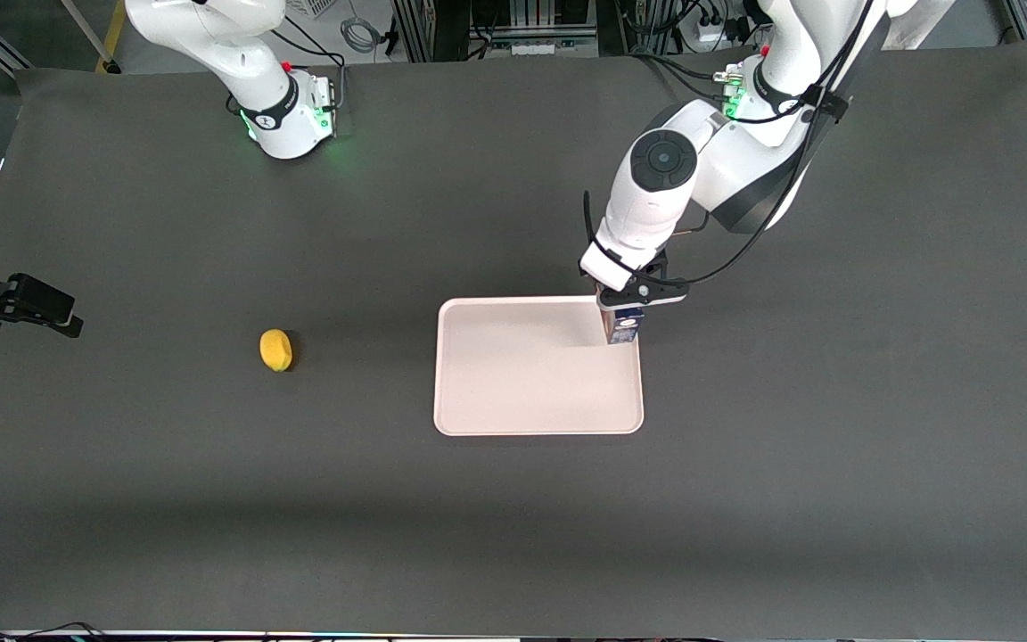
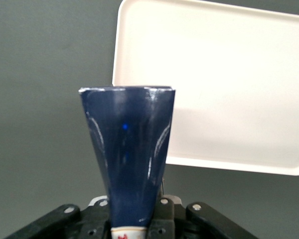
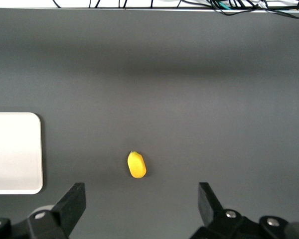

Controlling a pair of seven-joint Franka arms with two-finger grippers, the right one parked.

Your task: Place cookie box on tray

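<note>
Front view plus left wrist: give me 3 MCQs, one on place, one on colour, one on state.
1. Where is the cookie box?
A. flat on the mat by the yellow object
B. held over the tray's corner nearest the working arm
C. at the table edge nearest the camera

2. What colour is the tray?
A. pale pink
B. green
C. black

3. What is the gripper doing?
A. open, away from everything
B. shut on the yellow object
C. shut on the box

Answers:
1 B, the box hangs from the gripper above that corner.
2 A, pale pink against the dark mat.
3 C, the wrist view shows the box clamped; the yellow object lies alone toward the parked arm's end.
</note>
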